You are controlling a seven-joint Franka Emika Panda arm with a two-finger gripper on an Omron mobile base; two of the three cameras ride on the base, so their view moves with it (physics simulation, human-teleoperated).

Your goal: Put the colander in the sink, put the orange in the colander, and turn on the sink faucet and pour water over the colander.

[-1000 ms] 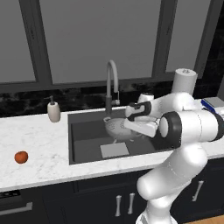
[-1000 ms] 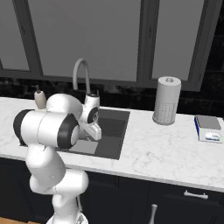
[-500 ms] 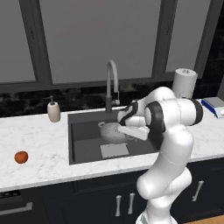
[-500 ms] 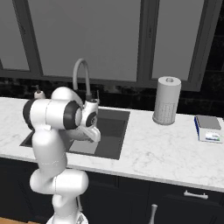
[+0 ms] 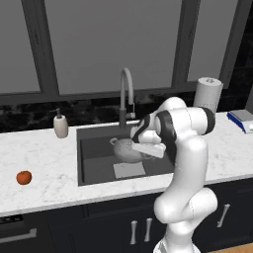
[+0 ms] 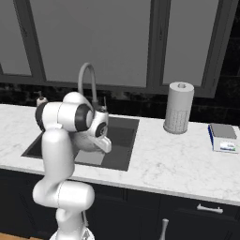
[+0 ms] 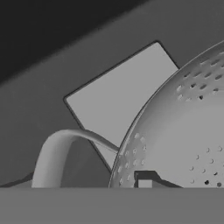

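Note:
The silver-grey colander [image 5: 126, 149] is down in the dark sink [image 5: 94, 163], over the lighter square patch [image 7: 118, 96] on the bottom. My gripper [image 5: 142, 148] reaches into the basin from the right and is shut on the colander's rim. In the hand view the perforated bowl [image 7: 183, 131] is very close, with one fingertip [image 7: 144, 179] just inside its rim and a loop handle [image 7: 57, 148] to the left. Whether the colander rests on the sink floor I cannot tell. The orange [image 5: 23, 177] lies on the counter far left of the sink. The sink faucet [image 5: 126, 94] arches over the back of the basin.
A beige soap dispenser [image 5: 61, 126] stands left of the sink at the back. A paper towel roll [image 6: 179, 108] and a small flat blue-and-white object [image 6: 224, 137] sit on the counter to the right. My arm's elbow is raised high above the counter.
The arm has swung inward with its elbow rising, carrying the colander a little lower and to the left inside the sink. The orange has stayed where it was.

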